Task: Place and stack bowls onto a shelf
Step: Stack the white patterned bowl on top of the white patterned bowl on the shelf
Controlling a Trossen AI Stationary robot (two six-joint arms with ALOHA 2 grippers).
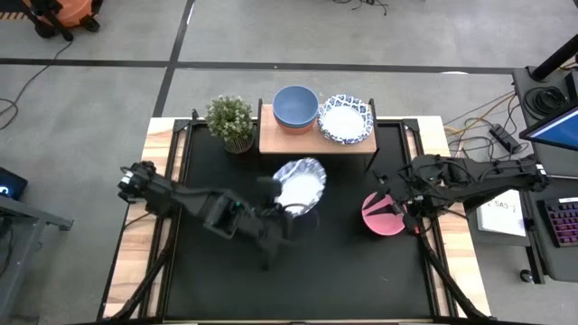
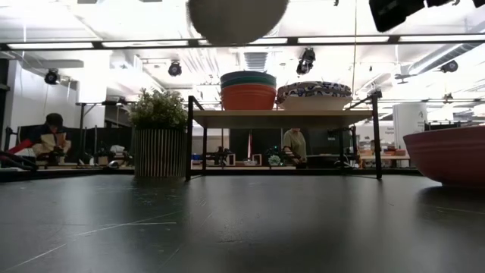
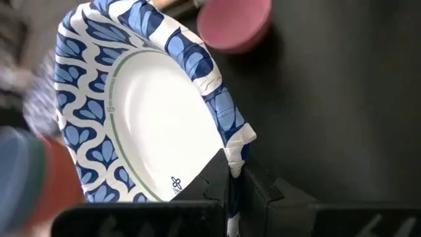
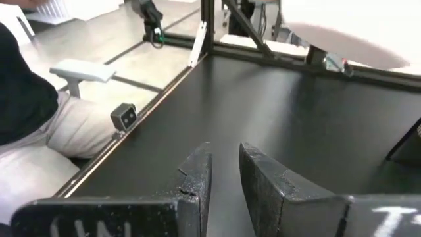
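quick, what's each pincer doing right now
Left pincer: closed on the rim of the blue-patterned bowl, held up off the table.
Right pincer: open, holding nothing, above the pink bowl.

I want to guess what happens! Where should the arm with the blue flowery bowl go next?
Probably forward toward the shelf. The left gripper pinches the patterned bowl by its rim, lifted in front of the shelf, where another patterned bowl already sits, a likely spot to stack it.

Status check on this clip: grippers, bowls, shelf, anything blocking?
Left gripper shut on patterned bowl, lifted before shelf. Right gripper open, empty, by pink bowl. Plant left of shelf, path unobstructed.
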